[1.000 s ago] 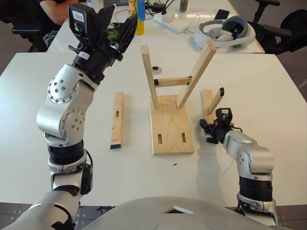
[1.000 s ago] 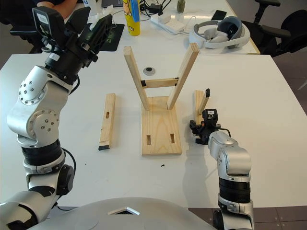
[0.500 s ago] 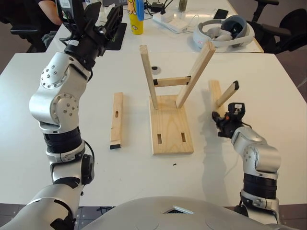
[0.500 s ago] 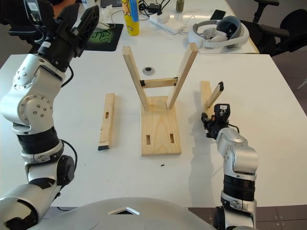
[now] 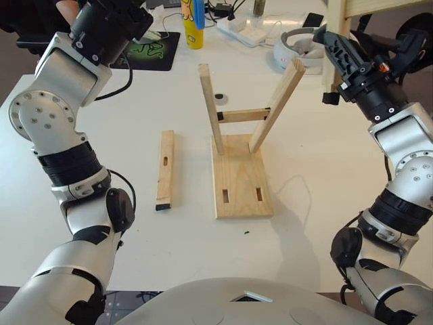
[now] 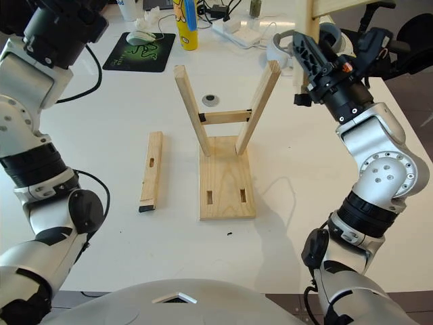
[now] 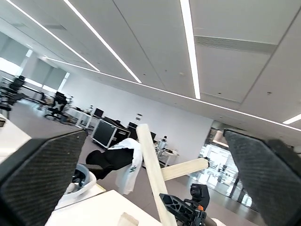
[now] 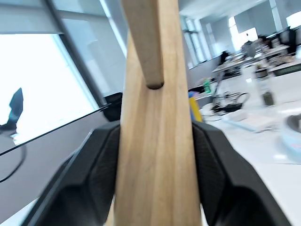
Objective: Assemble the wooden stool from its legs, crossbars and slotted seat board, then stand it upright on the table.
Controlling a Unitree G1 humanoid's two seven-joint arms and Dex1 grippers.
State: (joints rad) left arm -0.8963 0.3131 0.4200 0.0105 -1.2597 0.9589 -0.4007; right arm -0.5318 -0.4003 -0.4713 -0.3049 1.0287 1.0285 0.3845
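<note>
Step in hand, as judged: the second leg pair. Right gripper [image 8: 157,160] is clenched on a leg-and-crossbar piece [image 5: 336,20], held high. The seat board [image 5: 240,179], one pair seated, lies below, away from the left gripper [image 7: 153,183], which is released and empty. Next move calls for aligning the piece over a vacant slot [image 5: 226,195]. A loose leg [image 5: 164,169] awaits joining.

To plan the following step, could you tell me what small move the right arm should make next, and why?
Probably lower the right gripper toward the two empty slots in the seat board. It is shut on a leg with a crossbar, held high over the table's far right, while two legs already stand in the board.
</note>
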